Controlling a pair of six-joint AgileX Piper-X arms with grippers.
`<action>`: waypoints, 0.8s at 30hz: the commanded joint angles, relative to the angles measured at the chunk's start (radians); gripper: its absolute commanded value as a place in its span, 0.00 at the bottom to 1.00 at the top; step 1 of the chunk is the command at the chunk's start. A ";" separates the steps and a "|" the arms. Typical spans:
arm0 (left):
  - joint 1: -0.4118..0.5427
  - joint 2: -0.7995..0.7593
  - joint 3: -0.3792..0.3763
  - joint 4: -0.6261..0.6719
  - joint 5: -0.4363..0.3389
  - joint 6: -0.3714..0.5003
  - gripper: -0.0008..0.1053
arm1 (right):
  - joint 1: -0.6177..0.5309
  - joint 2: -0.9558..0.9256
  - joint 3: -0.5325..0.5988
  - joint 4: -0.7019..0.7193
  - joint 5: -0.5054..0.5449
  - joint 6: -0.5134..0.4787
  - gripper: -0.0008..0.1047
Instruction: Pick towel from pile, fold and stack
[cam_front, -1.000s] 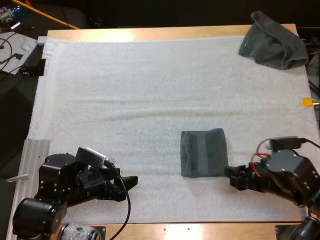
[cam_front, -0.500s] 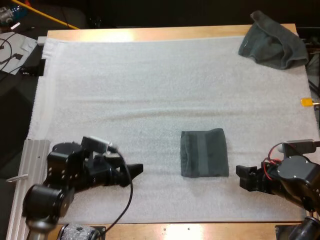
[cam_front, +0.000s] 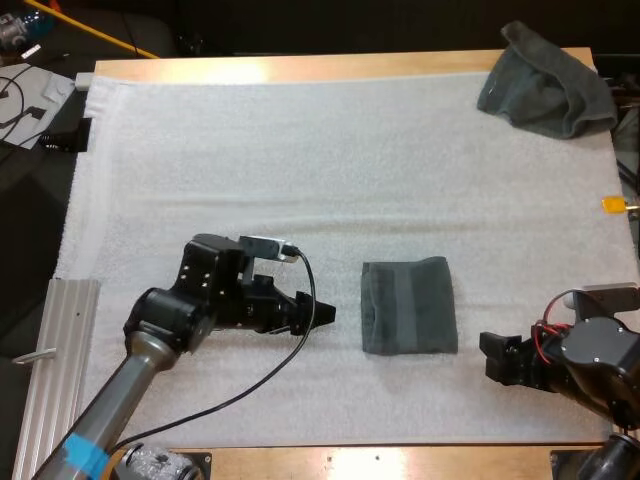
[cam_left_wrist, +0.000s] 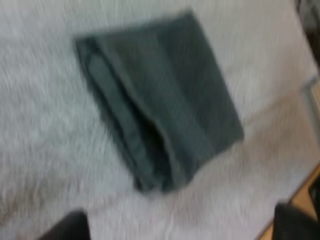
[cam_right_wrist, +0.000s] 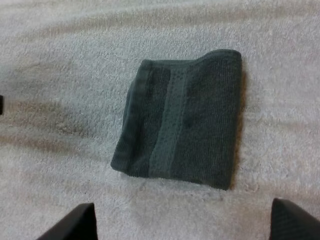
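We record one folded towel (cam_front: 409, 306) lying flat on the white mat (cam_front: 250, 170), toward the near side of the table (cam_front: 300, 66). It lies between our two grippers and is touched by neither. The left gripper (cam_front: 326, 314) points at the towel's left edge, just beside it; its fingers (cam_left_wrist: 67, 229) stand apart with nothing between them. The right gripper (cam_front: 491, 358) sits near the towel's near right corner, clear of it; its fingers (cam_right_wrist: 75, 222) are likewise spread and empty. A crumpled towel (cam_front: 545, 80) lies at the mat's far right corner, well apart from the folded one.
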 joint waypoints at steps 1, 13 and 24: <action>-0.039 0.045 -0.004 -0.059 -0.010 -0.031 0.68 | 0.001 -0.001 -0.007 0.009 0.001 -0.005 0.65; -0.184 0.422 -0.006 -0.430 -0.039 -0.279 0.68 | 0.003 0.005 -0.006 0.022 -0.004 -0.001 0.64; -0.164 0.600 -0.023 -0.474 0.029 -0.340 0.68 | 0.002 0.008 -0.007 0.039 -0.003 0.000 0.64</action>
